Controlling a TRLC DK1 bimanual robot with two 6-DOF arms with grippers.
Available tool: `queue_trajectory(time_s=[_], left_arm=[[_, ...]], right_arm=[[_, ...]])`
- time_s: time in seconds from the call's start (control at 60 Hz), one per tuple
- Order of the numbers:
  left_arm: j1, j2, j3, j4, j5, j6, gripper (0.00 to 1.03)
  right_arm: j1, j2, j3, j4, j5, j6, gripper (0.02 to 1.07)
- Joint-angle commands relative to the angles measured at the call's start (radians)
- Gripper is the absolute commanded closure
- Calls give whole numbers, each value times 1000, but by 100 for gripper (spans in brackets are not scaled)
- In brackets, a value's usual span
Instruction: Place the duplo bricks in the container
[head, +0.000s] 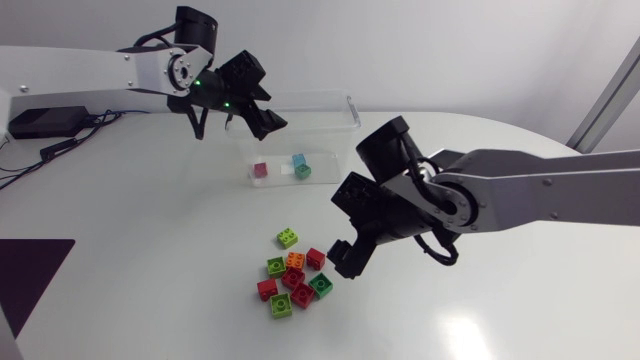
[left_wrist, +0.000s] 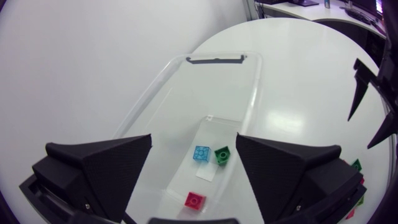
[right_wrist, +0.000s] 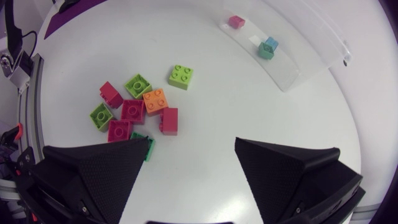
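Nine duplo bricks (head: 293, 278) lie clustered on the glossy white table (head: 150, 220).

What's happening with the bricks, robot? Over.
Left gripper open over container. Right gripper open beside loose pile. Three bricks in, nine out. Nothing in the way.

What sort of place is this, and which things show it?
Probably a robotics lab bench: the left arm and right arm hang over a white table, with loose duplo bricks and a clear container.
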Motion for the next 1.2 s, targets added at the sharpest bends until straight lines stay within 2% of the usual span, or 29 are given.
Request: queue_trajectory(time_s=[0.0, 0.1, 0.35, 0.617, 0.867, 1.083, 1.183], left_arm=[[-3, -130, -92, -7, 3, 32, 4], [-7, -220, -180, -57, 14, 69, 4], [-29, -395, -419, -99, 29, 130, 5], [-50, -427, -594, -113, 34, 196, 6], [-87, -429, -687, -113, 34, 219, 7], [-112, -449, -740, -130, 35, 234, 8], [-118, -455, -753, -141, 35, 245, 10]], right_arm=[[8, 44, -4, 15, -14, 9, 7], [11, 66, 6, 21, -15, 9, 7], [40, 128, 32, 42, -21, 12, 10], [45, 185, 73, 58, -27, 12, 10], [53, 251, 99, 78, -38, 11, 11], [59, 289, 114, 87, -41, 8, 19], [59, 299, 121, 90, -40, 6, 34]])
